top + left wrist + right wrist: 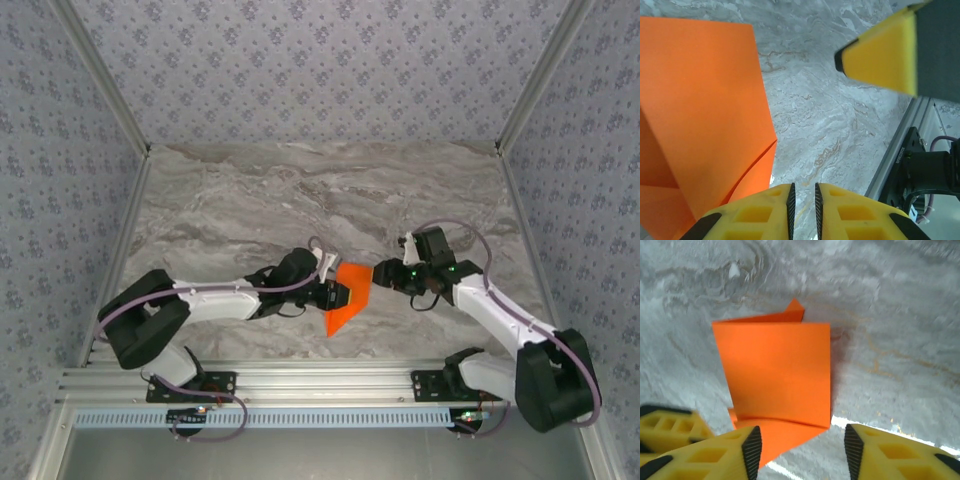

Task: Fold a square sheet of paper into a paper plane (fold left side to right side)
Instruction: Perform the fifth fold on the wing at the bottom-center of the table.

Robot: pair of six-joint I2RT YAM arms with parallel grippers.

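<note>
The sheet of paper [352,292] is bright orange and folded, lying on the marble table between my two grippers, with a pointed corner toward the near edge. In the left wrist view the paper [700,100] lies to the left of my left gripper [804,187], whose jaws stand nearly shut with a narrow gap and nothing in it. My left gripper [338,296] sits at the paper's left edge. My right gripper [382,274] is open at the paper's right edge. In the right wrist view the paper [775,370] shows a folded flap just ahead of the open right gripper [800,440].
The marble table [300,200] is walled by patterned panels on three sides. An aluminium rail [320,380] carrying the arm bases runs along the near edge. A finger of the right gripper [880,55] shows in the left wrist view.
</note>
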